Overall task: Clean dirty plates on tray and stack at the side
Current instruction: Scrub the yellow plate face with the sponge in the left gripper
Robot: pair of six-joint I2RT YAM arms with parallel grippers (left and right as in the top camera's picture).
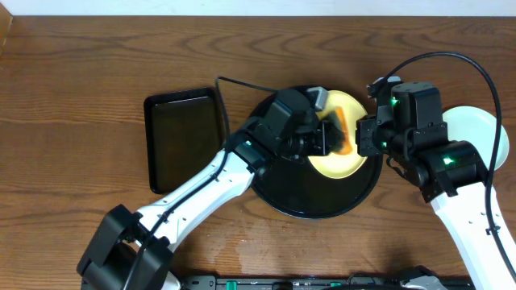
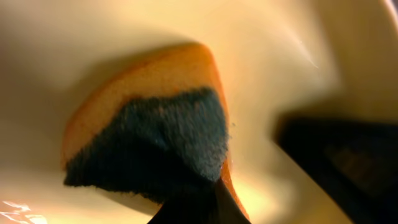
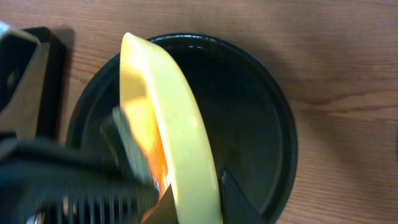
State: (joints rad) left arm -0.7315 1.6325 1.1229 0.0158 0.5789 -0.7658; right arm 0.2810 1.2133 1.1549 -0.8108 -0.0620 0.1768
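The pale yellow plate (image 3: 186, 124) stands tilted on edge over the round black tray (image 3: 261, 124), rim pinched in the right claw (image 3: 200, 208), its face turned leftward to the left claw (image 1: 329, 135), which pinches a sponge (image 2: 155, 137) pressed to it.

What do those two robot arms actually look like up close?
Both the left arm and right arm have smooth white tube-like segments joined by chunky black joints with small green lights. The left claw and right claw are black. Thin black cables loop off them.
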